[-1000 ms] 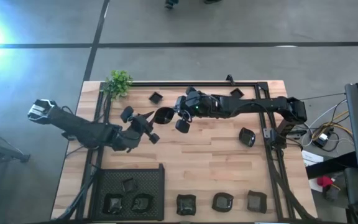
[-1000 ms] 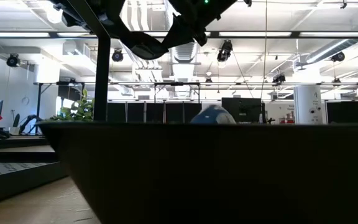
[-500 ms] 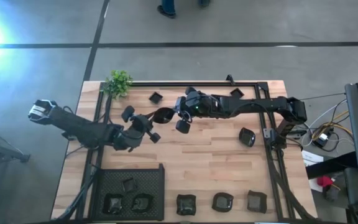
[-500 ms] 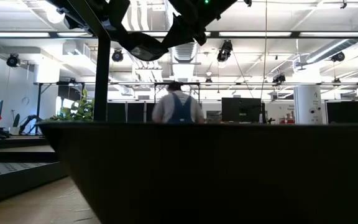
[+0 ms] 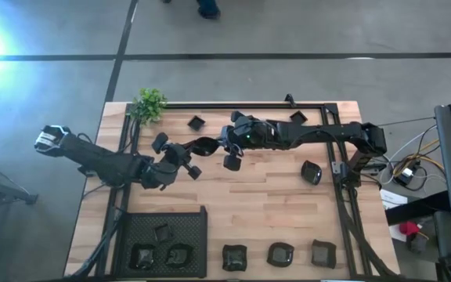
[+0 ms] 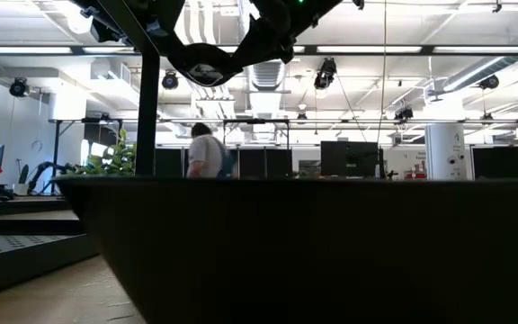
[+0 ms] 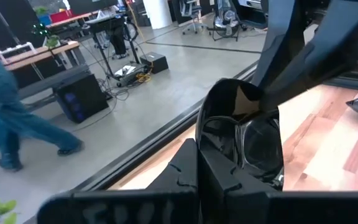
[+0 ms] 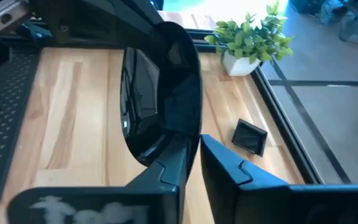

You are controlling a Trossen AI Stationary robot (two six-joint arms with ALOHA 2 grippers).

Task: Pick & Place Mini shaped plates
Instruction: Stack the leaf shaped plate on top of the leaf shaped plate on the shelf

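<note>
Wooden table, centre toward 11 o'clock: both grippers, left and right, pinch one dark plate held above it.

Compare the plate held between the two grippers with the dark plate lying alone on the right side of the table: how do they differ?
The held plate is in the air above the table's middle, gripped by both the left gripper and the right gripper; the lone plate lies flat on the wood, untouched. The held plate stands on edge in the right wrist view and looks larger and oval; the lone plate looks smaller and squarish. Both are glossy and dark.
</note>
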